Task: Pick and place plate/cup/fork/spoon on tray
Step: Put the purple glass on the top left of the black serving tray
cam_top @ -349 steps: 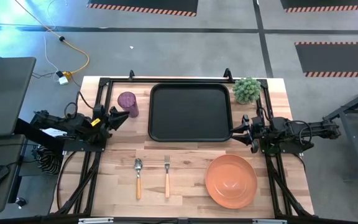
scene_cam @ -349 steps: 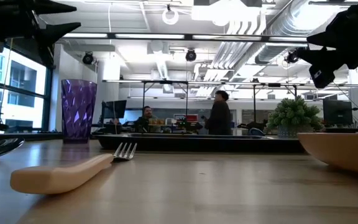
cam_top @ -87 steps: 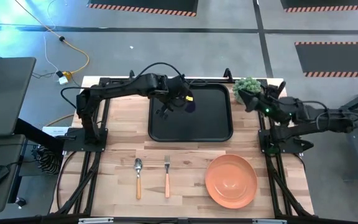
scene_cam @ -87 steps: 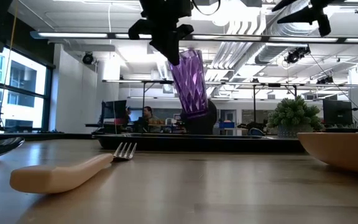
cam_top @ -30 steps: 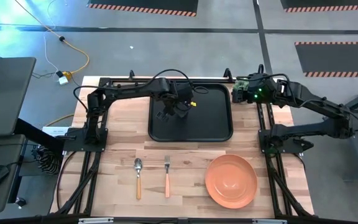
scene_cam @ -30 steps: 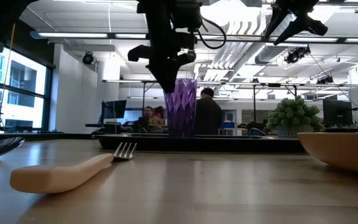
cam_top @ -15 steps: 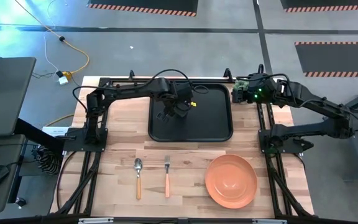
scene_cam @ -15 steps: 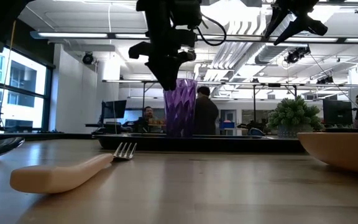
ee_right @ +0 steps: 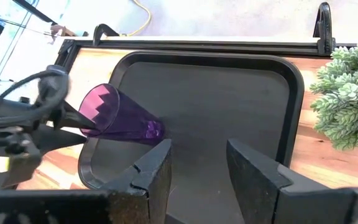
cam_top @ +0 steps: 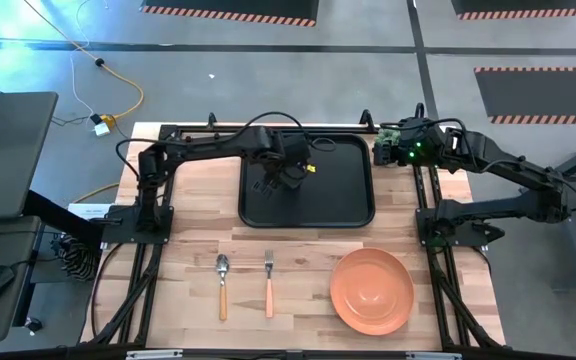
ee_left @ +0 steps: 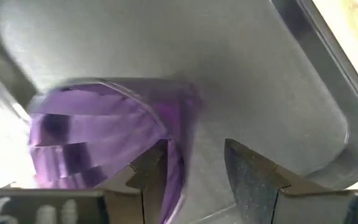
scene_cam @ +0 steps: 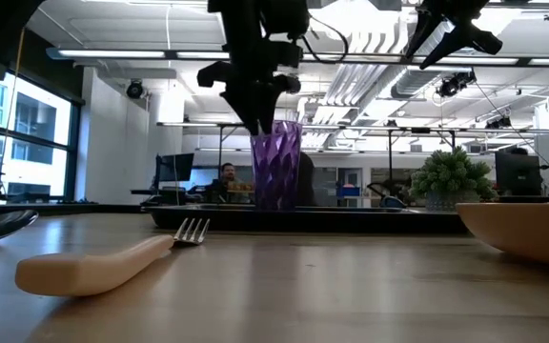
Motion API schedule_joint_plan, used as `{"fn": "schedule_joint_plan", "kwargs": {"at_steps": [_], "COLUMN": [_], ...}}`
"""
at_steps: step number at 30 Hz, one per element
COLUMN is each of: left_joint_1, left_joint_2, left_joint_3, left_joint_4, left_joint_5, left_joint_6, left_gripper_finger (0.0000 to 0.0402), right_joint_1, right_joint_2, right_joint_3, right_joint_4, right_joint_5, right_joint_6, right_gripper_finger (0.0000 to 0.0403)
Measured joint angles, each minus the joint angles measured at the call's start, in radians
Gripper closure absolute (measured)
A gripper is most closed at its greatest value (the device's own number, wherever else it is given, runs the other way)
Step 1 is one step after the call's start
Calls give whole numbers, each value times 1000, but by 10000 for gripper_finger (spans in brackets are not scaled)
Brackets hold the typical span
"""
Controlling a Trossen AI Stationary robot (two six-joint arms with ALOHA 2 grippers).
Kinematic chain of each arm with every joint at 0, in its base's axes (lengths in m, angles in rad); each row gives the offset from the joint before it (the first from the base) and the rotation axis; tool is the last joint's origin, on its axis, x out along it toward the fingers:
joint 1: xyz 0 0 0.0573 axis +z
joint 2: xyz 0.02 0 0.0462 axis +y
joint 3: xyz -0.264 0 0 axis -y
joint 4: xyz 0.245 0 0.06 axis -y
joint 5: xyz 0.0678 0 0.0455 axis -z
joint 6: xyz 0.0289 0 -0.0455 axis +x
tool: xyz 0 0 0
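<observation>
The dark purple cup (scene_cam: 276, 167) stands upright on its base on the black tray (cam_top: 313, 208), left of the tray's middle. My left gripper (ee_left: 191, 174) points down over the cup (ee_left: 98, 137) and is open, with the rim wall between its fingers. My right gripper (ee_right: 197, 165) hangs open high over the table's far right corner and holds nothing. The spoon (cam_top: 222, 285), the fork (cam_top: 268, 282) and the orange plate (cam_top: 371, 290) lie on the wood near the front edge. My left gripper stands astride the cup's rim wall (ee_left: 174, 180) from above, one finger (ee_left: 146, 183) inside the cup and the other (ee_left: 250, 177) outside. There is a gap beside the outer finger. Whether the inner finger touches the wall, I cannot tell.
A bushy green plant (ee_right: 353, 93) stands at the far right corner, beside the tray and under my right arm. Black frame rails (cam_top: 158, 250) run along the table's left and right sides. Bare wood lies between the tray and the cutlery.
</observation>
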Motion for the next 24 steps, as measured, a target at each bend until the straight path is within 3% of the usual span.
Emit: {"fn": "schedule_joint_plan", "kwargs": {"at_steps": [10,24], "left_joint_1": [-7,-2], "left_joint_2": [-14,-15], "left_joint_3": [111,273], "left_joint_4": [-61,-258], "left_joint_5": [-75,-84], "left_joint_6": [-90,-317], "left_gripper_finger": [254,253], "right_joint_1": [0,-60], "right_joint_2": [0,5], "right_joint_3": [0,0], "right_joint_4": [69,446], "right_joint_5": [3,2], "right_joint_6": [-17,-314], "right_gripper_finger": [258,258]}}
